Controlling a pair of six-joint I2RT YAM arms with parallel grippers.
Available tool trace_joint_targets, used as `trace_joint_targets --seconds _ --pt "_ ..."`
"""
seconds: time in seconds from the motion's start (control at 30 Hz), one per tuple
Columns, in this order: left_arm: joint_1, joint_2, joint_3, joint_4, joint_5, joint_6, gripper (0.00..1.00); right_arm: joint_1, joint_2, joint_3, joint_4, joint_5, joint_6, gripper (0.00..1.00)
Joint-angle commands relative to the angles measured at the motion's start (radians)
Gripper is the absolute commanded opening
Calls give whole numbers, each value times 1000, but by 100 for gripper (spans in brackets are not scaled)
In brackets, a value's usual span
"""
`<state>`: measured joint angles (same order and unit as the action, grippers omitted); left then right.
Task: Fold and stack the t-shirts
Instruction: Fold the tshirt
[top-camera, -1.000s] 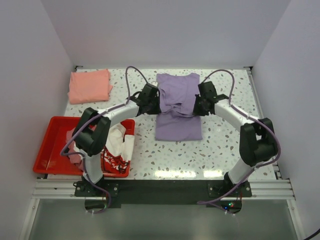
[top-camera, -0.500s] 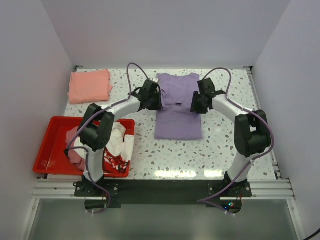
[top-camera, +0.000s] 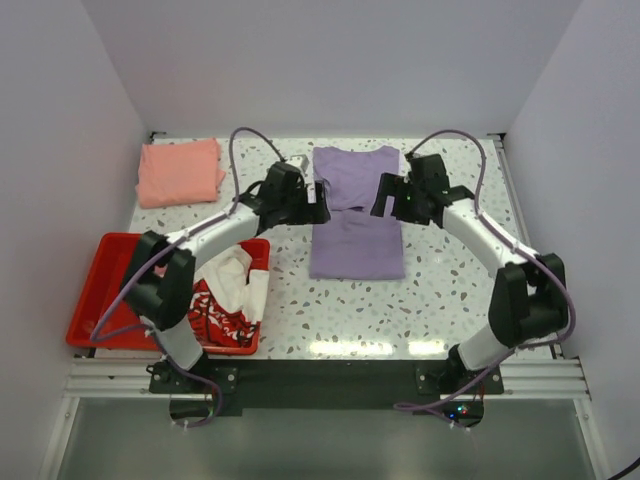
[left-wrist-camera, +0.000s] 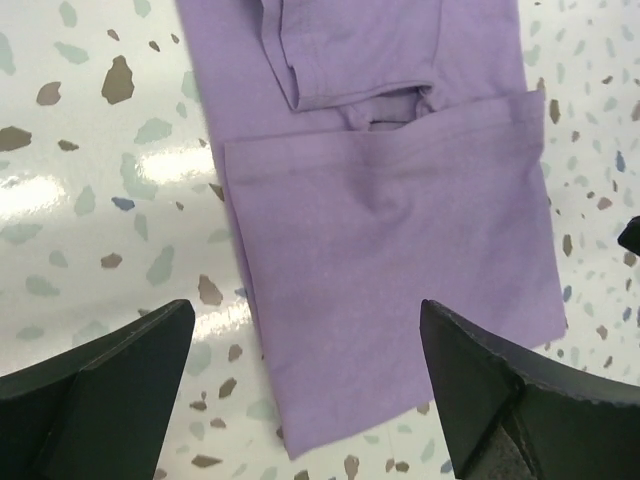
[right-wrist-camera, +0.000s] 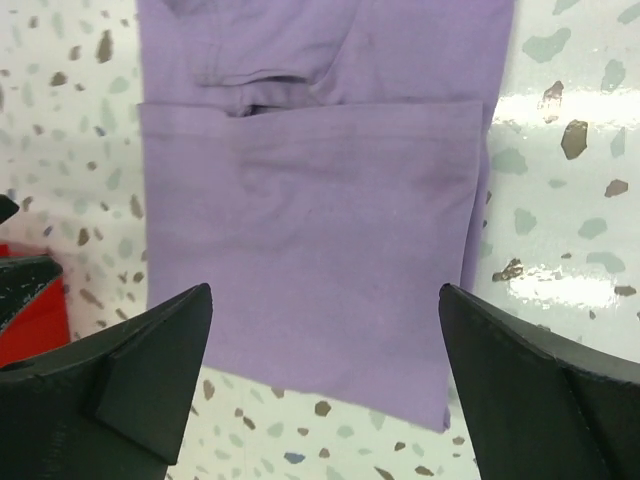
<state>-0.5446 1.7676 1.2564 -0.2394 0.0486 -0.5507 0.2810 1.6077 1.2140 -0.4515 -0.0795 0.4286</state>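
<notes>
Both arms arch inward over the glossy speckled table (top-camera: 290, 300) toward mid-frame. The left gripper (top-camera: 320, 203) and right gripper (top-camera: 383, 197) hover with jaws spread wide and empty. They flank one smooth lavender t-shirt (top-camera: 357, 235), folded into a rectangle at centre. At lower left, one red plastic tray (top-camera: 95, 300) holds a crumpled white-and-red tee (top-camera: 235, 290). One folded salmon-pink tee (top-camera: 180, 172) lies at upper left.

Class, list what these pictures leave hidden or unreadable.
Top view: the left arm covers part of the red tray, so its shirts cannot be counted.
Top view: the red print on the white t-shirt is too small to read.
Both wrist views: the upper edge cuts off the lavender t-shirt.
</notes>
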Motion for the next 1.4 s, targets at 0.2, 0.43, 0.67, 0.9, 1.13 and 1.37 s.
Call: trace_joint_targets --seconds 0.2,0.43,0.67,0.9,1.13,1.37 --pt "-15 -347 -320 121 25 -104 100 -3 -313 -220 16 -74 21 99" --pt "-98 -418 -497 179 34 -175 100 -2 -550 -428 4 -52 82 99" --pt "-155 -353 -502 207 -5 -190 100 -2 -669 -505 -19 -65 119 99" --pt "-156 -289 -523 268 -69 -227 70 -3 -686 -507 -47 -75 127 99" --pt "-156 -189 -483 262 -53 -213 46 -2 -671 -515 -53 -54 121 99" --pt "-156 -158 -508 267 -41 -226 32 -2 -621 -511 -29 -52 110 99"
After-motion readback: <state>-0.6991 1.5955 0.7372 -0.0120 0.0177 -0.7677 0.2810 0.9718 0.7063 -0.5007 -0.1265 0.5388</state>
